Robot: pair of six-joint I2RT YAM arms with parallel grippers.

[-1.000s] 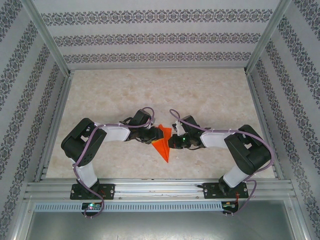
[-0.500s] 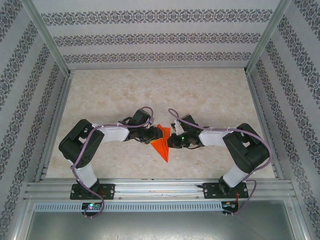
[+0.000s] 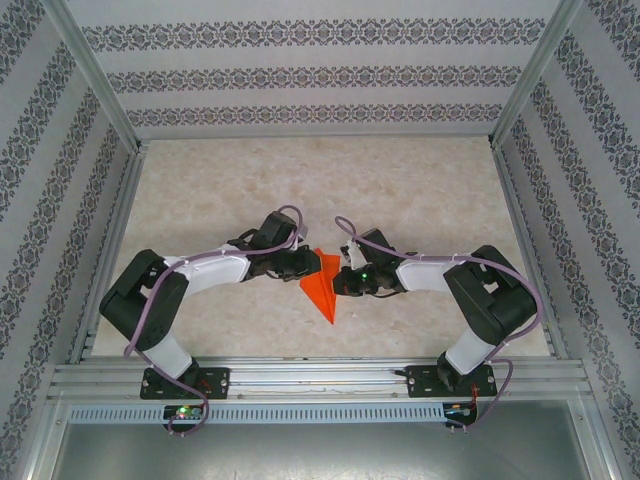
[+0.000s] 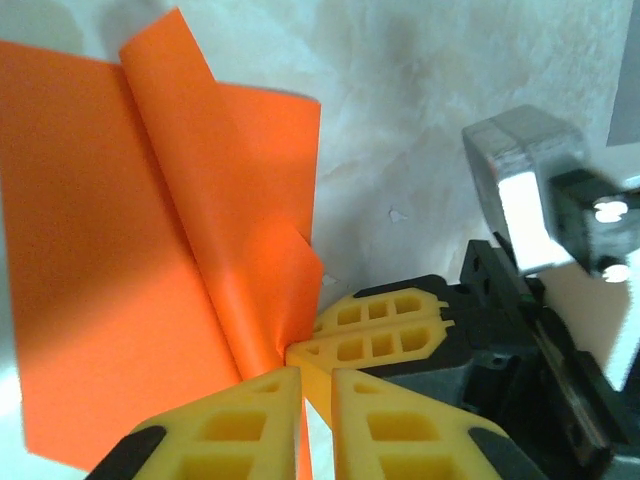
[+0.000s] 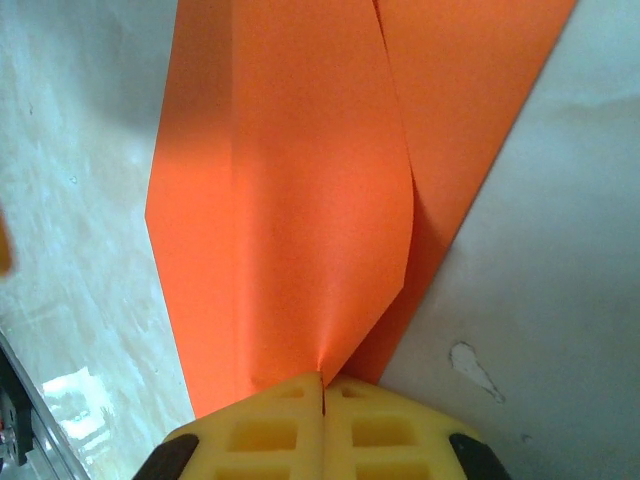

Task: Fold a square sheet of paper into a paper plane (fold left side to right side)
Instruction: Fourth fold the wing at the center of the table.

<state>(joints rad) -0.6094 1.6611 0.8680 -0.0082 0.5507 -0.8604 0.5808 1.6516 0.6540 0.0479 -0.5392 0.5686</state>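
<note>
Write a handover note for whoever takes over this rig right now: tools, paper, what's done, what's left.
Left tool: closing on a raised flap of the orange paper.
Right tool: shut on the paper from the opposite side.
Paper: on the table between the two arms, narrowed to a pointed shape with its tip toward the arm bases.
Done: the pointed folds look made.
Left: probably carry the raised flap over to the right and crease it flat.
</note>
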